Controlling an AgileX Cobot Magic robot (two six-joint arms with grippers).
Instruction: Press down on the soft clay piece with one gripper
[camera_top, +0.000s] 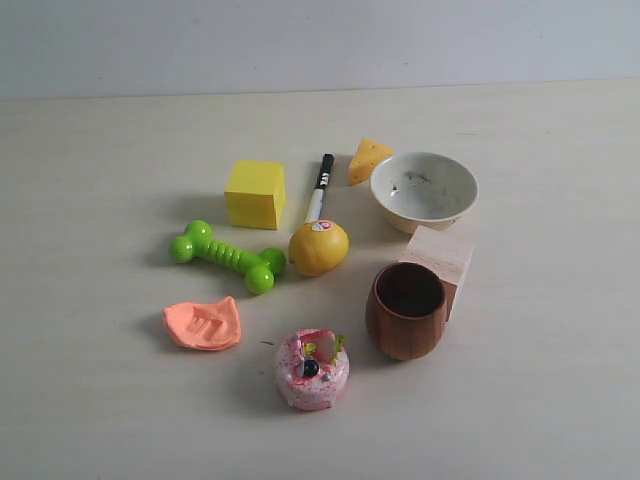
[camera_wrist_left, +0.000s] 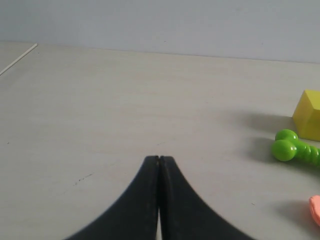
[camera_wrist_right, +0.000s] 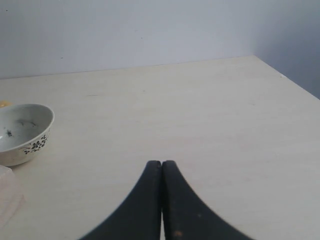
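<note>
Soft clay piece lies flat on the table, near the green bone toy and beside the pink cake toy. The white bowl has only dark specks inside. The brown cup is dark inside, so I cannot tell what it holds. The left gripper is squeezed tight with nothing in it. The right gripper is the same, well away from the bowl. The clay just peeks in at the edge of the left wrist view, well apart from that gripper.
</note>
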